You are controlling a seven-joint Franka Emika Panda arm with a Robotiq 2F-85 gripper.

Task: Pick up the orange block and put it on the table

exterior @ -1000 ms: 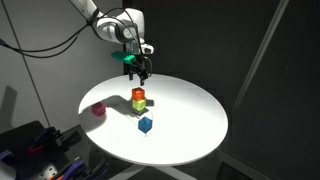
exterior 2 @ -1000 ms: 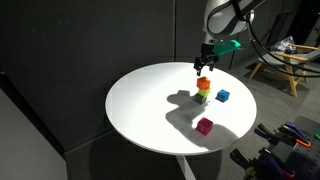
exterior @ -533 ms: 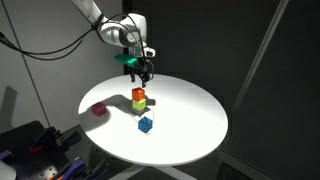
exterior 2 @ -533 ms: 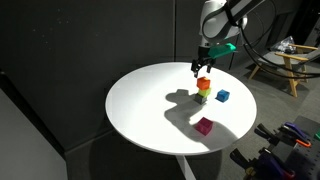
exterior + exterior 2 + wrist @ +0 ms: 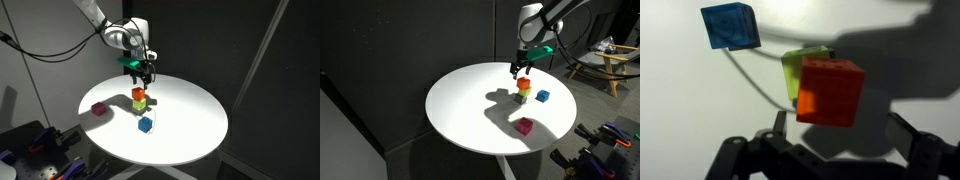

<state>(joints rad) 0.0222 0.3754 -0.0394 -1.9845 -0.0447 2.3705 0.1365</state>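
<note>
I am hovering my hand [image 5: 146, 77] just above the orange block [image 5: 139, 94], wide open and gripping nothing; the block is sitting right beneath it on a green cube [image 5: 800, 65].

The pincer [image 5: 143, 73] is held just above the orange block [image 5: 139, 94], which is stacked on a yellow-green cube [image 5: 139, 103]; a blue cube [image 5: 146, 124] is seen on the worktop [image 5: 190, 120], camera-side of the pincer.
</note>
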